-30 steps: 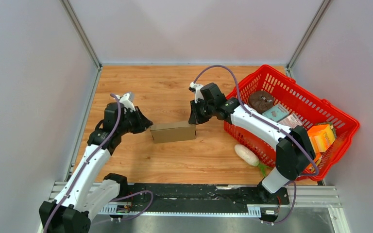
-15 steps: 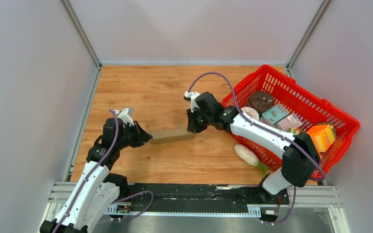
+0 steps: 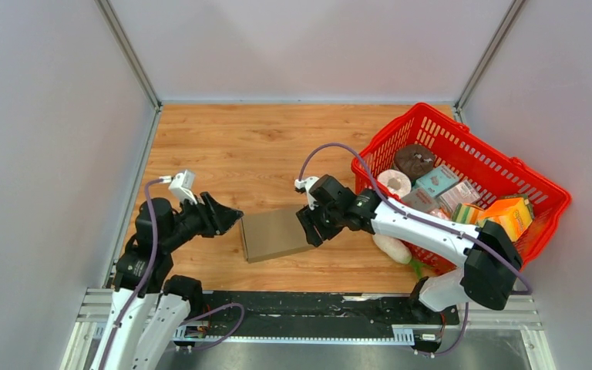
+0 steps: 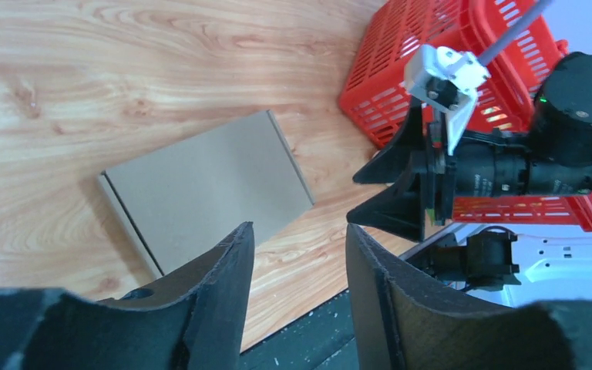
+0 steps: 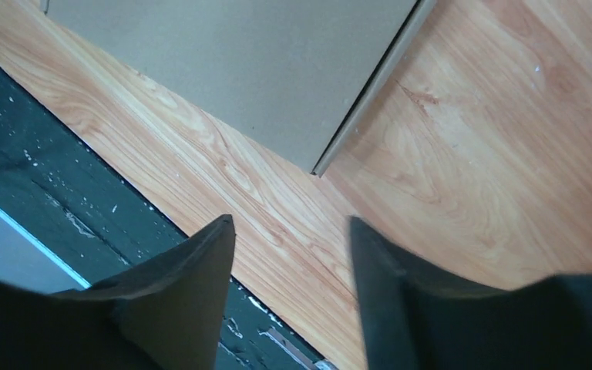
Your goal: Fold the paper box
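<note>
The paper box (image 3: 276,233) is a closed, flat brown cardboard box lying on the wooden table near its front edge. The left wrist view shows its broad face (image 4: 208,189), and the right wrist view shows one corner (image 5: 231,69). My left gripper (image 3: 230,215) is open just left of the box, with nothing between its fingers (image 4: 299,227). My right gripper (image 3: 309,225) is open at the box's right edge and holds nothing (image 5: 290,221). The left wrist view also shows the right gripper (image 4: 398,189) beyond the box.
A red plastic basket (image 3: 532,181) full of groceries stands at the right, close behind my right arm. A white radish-like item (image 3: 391,247) lies on the table against the basket's front. The black base rail (image 3: 308,304) runs just past the table's front edge.
The box was pinched by its ends between both grippers and was tipped down; it now lies flat, nearer the front. Both grippers have opened and let go.
</note>
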Robot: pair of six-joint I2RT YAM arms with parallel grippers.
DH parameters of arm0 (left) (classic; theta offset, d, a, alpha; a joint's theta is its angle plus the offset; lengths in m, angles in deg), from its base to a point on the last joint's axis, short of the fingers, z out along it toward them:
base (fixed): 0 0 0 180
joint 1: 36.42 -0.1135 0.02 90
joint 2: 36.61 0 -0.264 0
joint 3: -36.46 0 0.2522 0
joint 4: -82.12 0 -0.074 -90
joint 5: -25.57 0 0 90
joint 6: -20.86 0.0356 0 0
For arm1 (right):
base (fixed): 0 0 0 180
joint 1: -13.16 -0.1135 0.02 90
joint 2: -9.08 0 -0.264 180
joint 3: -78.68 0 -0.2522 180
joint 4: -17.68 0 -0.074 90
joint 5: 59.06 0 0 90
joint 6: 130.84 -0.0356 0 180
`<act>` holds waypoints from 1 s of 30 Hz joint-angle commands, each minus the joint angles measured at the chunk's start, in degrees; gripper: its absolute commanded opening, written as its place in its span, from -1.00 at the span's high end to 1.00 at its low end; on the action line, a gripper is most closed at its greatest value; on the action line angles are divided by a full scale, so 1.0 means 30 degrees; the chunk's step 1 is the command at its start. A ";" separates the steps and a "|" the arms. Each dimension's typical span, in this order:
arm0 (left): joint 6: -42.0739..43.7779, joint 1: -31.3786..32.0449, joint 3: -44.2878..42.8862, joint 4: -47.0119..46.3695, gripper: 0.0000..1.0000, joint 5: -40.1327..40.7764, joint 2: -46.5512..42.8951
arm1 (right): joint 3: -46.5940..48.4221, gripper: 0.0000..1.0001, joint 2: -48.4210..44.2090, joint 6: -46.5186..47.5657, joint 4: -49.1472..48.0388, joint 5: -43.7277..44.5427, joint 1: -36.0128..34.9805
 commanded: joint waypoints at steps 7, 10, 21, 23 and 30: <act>-0.3230 -0.0033 0.3131 -0.1132 -0.22 0.3423 0.5004 | 0.2753 -0.58 0.2518 -0.1447 0.0450 0.3599 -0.0457; -0.4310 -0.0062 0.3921 -0.2916 -0.24 0.4273 0.6558 | 0.3190 -0.61 0.3894 -0.1711 -0.0169 0.2783 -0.0281; -0.5282 -0.0033 0.4043 -0.6552 -0.21 0.2783 1.2011 | 0.4392 -0.68 0.7324 -0.3060 -0.0844 0.0728 0.0861; -0.5458 -0.0033 0.3984 -0.6875 -0.18 0.2198 1.3154 | 0.4451 -0.66 0.7500 -0.3148 -0.1225 0.0084 0.0949; -0.6513 -0.0120 0.3985 -0.7932 -0.07 0.2661 1.4096 | 0.6819 -0.38 0.9315 -0.3909 -0.2251 -0.1617 0.0950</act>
